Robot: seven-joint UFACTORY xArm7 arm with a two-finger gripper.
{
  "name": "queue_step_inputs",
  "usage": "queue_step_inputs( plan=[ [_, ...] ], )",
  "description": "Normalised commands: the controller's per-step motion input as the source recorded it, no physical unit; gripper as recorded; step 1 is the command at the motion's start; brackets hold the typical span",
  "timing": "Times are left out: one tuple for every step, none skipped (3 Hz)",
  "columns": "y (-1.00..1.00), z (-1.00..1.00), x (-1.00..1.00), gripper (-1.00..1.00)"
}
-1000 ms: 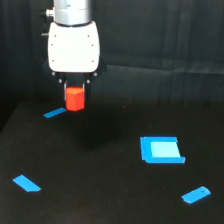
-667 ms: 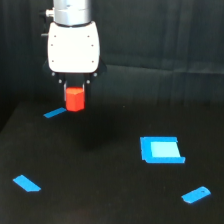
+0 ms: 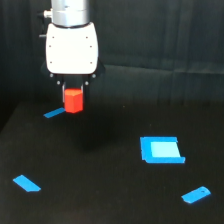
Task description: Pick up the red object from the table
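Note:
The red object (image 3: 74, 100) is a small red-orange block held between the short dark fingers under my white gripper body. My gripper (image 3: 74, 96) is shut on it in the upper left of the exterior view. The block's lower edge hangs about level with a flat blue strip (image 3: 54, 113) that lies on the black table (image 3: 105, 185) just to its left. I cannot tell how high the block is off the table. The fingertips are mostly hidden by the block.
A flat blue square piece (image 3: 161, 150) lies at the right of the exterior view. A small blue piece (image 3: 196, 194) lies at the lower right, and another (image 3: 27, 183) at the lower left. A dark curtain (image 3: 165, 45) hangs behind the table.

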Motion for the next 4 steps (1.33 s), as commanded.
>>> queue_step_inputs(
  plan=[
    [-0.04, -0.12, 0.06, -0.99],
    [0.00, -0.05, 0.00, -1.00],
    [-0.06, 0.00, 0.01, -1.00],
    [-0.12, -0.04, 0.03, -1.00]
  ],
)
